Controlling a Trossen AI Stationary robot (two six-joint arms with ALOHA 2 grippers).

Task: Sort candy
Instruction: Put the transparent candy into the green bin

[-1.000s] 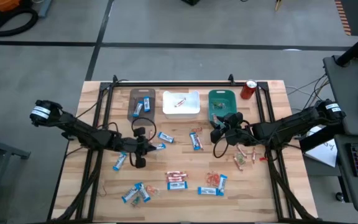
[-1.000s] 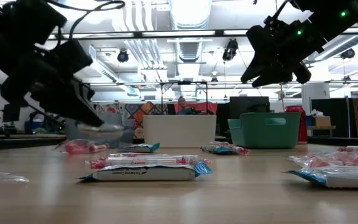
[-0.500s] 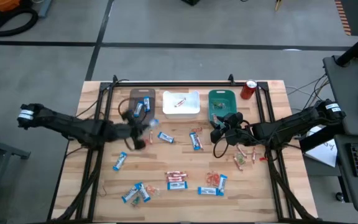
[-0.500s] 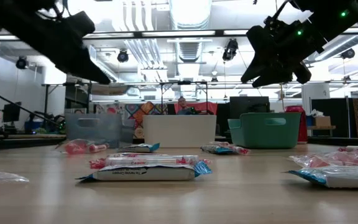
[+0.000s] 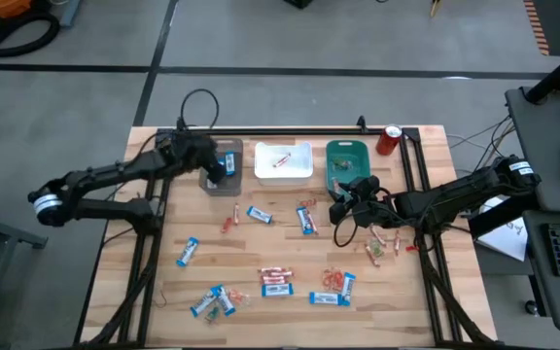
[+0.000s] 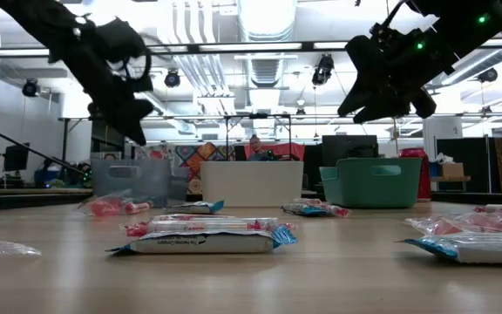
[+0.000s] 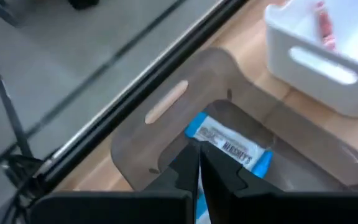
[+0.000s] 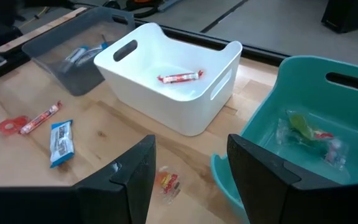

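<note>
My left hand (image 5: 216,167) hangs over the grey bin (image 7: 166,124), shut and empty. My right hand (image 5: 346,197) waits part open.

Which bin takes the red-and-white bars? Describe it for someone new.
Three bins line the table's far edge. It is the middle one, the white bin, between the grey bin and the teal bin. It holds one red-and-white bar.
</note>
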